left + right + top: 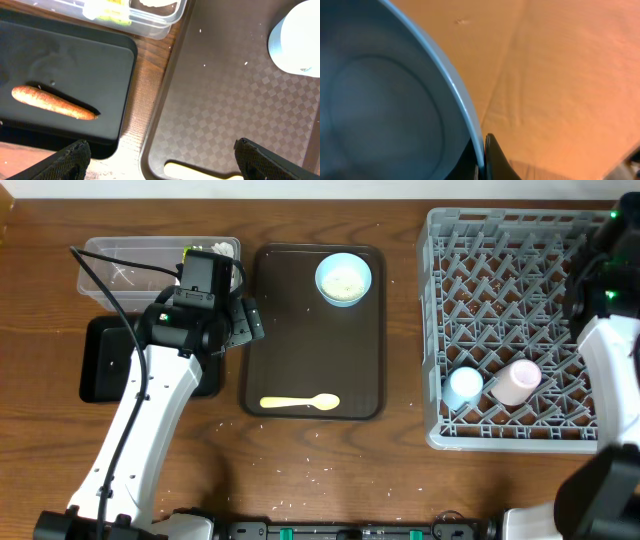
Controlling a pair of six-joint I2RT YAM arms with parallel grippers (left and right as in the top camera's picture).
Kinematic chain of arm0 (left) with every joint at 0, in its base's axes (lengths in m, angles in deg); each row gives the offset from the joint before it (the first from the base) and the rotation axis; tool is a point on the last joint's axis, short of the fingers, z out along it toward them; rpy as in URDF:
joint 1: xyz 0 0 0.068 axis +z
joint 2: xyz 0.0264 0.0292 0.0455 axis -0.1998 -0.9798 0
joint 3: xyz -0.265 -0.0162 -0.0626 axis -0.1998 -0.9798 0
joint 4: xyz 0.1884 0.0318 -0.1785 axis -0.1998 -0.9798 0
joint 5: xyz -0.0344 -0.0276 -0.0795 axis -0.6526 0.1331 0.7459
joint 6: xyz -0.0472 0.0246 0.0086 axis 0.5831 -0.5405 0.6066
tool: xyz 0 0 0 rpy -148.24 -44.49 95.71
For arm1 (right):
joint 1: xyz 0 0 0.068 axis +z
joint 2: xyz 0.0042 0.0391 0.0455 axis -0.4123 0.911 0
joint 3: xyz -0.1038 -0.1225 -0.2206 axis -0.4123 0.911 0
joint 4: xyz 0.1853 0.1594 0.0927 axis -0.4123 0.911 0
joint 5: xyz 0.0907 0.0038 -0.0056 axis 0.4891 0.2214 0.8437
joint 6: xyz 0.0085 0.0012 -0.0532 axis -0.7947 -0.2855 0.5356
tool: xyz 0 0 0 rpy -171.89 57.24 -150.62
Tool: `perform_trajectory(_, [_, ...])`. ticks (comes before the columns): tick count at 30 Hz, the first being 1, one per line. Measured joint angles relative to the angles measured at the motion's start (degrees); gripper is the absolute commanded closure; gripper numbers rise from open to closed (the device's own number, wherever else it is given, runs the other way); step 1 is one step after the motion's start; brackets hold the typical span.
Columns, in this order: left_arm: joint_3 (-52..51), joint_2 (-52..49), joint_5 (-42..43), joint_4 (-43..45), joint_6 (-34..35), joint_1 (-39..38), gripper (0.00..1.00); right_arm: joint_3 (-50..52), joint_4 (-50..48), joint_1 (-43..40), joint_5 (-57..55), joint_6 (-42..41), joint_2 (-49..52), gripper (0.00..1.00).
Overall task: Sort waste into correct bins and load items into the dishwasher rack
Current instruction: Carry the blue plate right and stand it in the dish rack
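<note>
Here left fingers (70,160) gape; right fingers (493,159) pinch plate (380,100) rim

Bare serving tray (300,330) between bowl (344,278), spoon (300,403)

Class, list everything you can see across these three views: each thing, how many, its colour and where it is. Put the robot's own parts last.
rack: one, grey, right side of table
blue cup: one, light blue, in rack
pink cup: one, pink, in rack beside blue cup
serving tray: one, dark brown, centre
bowl: one, light blue, on serving tray
spoon: one, pale yellow, on serving tray
tub: one, clear, far left
napkin: one, white, in tub
packet: one, yellow-green, in tub
black tray: one, black, beside tub
carrot: one, orange, in black tray
rice grains: scattered, white, on table
plate: one, blue, held
table: one, brown
left gripper: open, over serving tray's edge
right gripper: shut on plate's rim
</note>
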Motion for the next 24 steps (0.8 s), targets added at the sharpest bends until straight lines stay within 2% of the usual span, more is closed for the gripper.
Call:
perform_trajectory(6, [0.0, 0.0, 0.0, 0.0, 0.0, 0.0, 0.05, 0.0, -7.1, -2.4, 14.0, 18.5, 6.3, 0.99])
perform_trajectory(10, [0.0, 0.0, 0.0, 0.0, 0.0, 0.0, 0.05, 0.0, -8.9, -2.4, 18.3, 26.8, 10.1, 0.99])
perform_trajectory(14, [0.0, 0.0, 0.0, 0.0, 0.0, 0.0, 0.05, 0.0, -8.5, -2.4, 19.9, 30.2, 13.1, 0.99])
perform_trajectory(22, [0.0, 0.0, 0.0, 0.0, 0.0, 0.0, 0.05, -0.7, -6.6, -1.8, 20.2, 30.7, 13.9, 0.99])
perform_trajectory(24, [0.0, 0.0, 0.0, 0.0, 0.0, 0.0, 0.05, -1.1, -5.6, -0.8, 19.4, 30.7, 13.9, 0.95])
